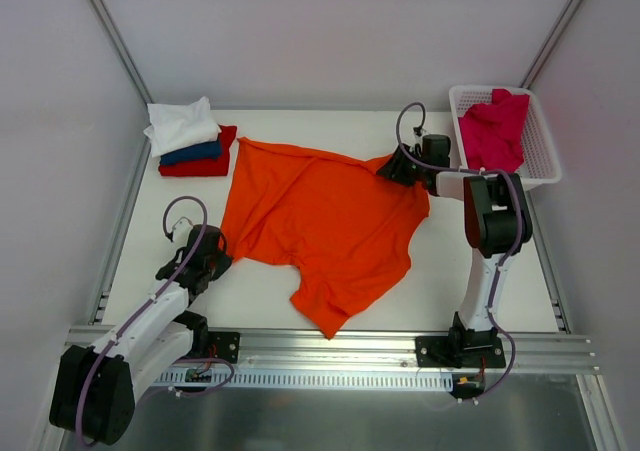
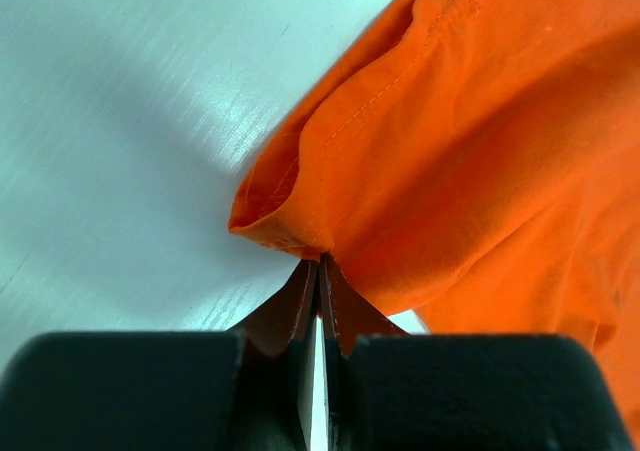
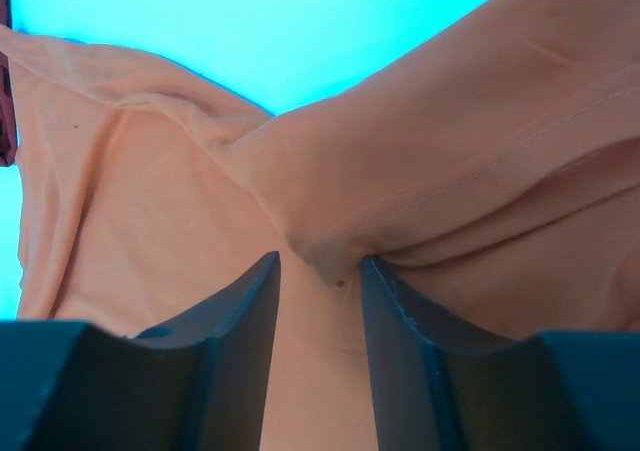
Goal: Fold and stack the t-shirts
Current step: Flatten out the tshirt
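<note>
Counter (image 1: 250, 301): white, flat, matte; spans the enclosure floor. Basket (image 1: 543, 143): white plastic lattice, rectangular, upright; stands at the counter's far right corner. Rail (image 1: 330, 338): aluminium extrusion along the counter's near edge; slotted white strip (image 1: 330, 379) just in front. Frame posts (image 1: 108, 31), (image 1: 562, 26): grey metal, slanting; pale wall panels (image 1: 330, 31) between.

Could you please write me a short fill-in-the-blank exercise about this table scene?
1. In the folded stack, the top shirt is ___.
2. The crimson-pink shirt lies in a white plastic ___.
3. The left gripper is shut on the spread t-shirt, whose colour is ___.
Missing words: white; basket; orange.
</note>
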`<state>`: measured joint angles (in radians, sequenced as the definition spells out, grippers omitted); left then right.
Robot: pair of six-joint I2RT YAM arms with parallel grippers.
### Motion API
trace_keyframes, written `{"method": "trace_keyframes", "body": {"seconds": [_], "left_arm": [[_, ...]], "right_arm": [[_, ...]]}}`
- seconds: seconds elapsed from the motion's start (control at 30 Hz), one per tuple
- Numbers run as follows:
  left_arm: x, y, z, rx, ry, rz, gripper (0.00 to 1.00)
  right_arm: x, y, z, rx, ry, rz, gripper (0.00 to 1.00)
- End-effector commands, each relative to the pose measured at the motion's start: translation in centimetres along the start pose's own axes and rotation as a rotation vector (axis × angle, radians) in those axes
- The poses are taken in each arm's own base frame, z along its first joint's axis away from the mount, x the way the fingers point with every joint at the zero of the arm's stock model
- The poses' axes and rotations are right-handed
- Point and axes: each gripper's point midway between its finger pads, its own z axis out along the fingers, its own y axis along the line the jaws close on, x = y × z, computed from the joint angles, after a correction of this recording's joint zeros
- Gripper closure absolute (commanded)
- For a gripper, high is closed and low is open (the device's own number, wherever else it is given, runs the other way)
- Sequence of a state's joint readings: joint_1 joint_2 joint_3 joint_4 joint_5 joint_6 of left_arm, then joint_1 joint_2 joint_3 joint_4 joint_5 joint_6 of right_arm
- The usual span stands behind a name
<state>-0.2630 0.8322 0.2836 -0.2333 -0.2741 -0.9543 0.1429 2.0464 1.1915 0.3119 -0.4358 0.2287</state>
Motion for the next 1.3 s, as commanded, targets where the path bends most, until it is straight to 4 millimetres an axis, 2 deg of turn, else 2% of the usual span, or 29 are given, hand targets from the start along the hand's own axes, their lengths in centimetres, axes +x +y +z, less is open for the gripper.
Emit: {"method": "trace_keyframes", "body": {"seconds": [0.0, 0.1, 0.37, 0.53, 0.57, 0.73, 0.77, 1.07, 1.17, 1.2, 1.23, 1.27], "left_arm": [[0.1, 0.5, -0.2, -0.012, -0.005, 0.017, 1.00], [0.1, 0.4, -0.2, -0.010, -0.004, 0.018, 1.00], [0.2, 0.4, -0.2, -0.010, -0.003, 0.020, 1.00], [0.2, 0.5, -0.1, -0.014, -0.001, 0.022, 1.00], [0.2, 0.5, -0.1, -0.015, 0.000, 0.022, 1.00], [0.1, 0.5, -0.1, -0.020, 0.000, 0.022, 1.00], [0.1, 0.5, -0.1, -0.022, -0.001, 0.023, 1.00], [0.3, 0.5, -0.1, -0.013, 0.000, 0.024, 1.00], [0.2, 0.4, -0.1, -0.013, -0.001, 0.024, 1.00], [0.2, 0.5, -0.1, -0.016, 0.001, 0.027, 1.00], [0.2, 0.5, -0.1, -0.018, -0.002, 0.025, 1.00], [0.2, 0.5, -0.1, -0.018, -0.002, 0.027, 1.00]], "right_arm": [[-2.1, 1.0, 0.6, -0.054, -0.055, -0.021, 0.60], [-2.4, 1.1, 0.8, -0.062, -0.060, -0.019, 0.65], [-4.0, 1.6, 0.8, -0.073, -0.091, -0.028, 1.00], [-6.2, 2.6, 0.0, -0.088, -0.132, -0.041, 1.00], [-7.1, 3.1, -0.3, -0.095, -0.151, -0.049, 1.00], [-10.0, 3.2, -0.9, -0.075, -0.198, -0.070, 1.00], [-11.2, 3.5, -1.0, -0.078, -0.218, -0.076, 1.00], [-14.9, 1.3, 0.9, -0.037, -0.262, -0.077, 1.00], [-15.9, 0.9, 2.2, -0.045, -0.259, -0.077, 1.00], [-17.0, 1.5, 2.3, -0.060, -0.274, -0.087, 1.00], [-16.3, 0.7, 3.4, -0.056, -0.253, -0.076, 1.00], [-16.3, 0.8, 3.7, -0.063, -0.245, -0.067, 1.00]]}}
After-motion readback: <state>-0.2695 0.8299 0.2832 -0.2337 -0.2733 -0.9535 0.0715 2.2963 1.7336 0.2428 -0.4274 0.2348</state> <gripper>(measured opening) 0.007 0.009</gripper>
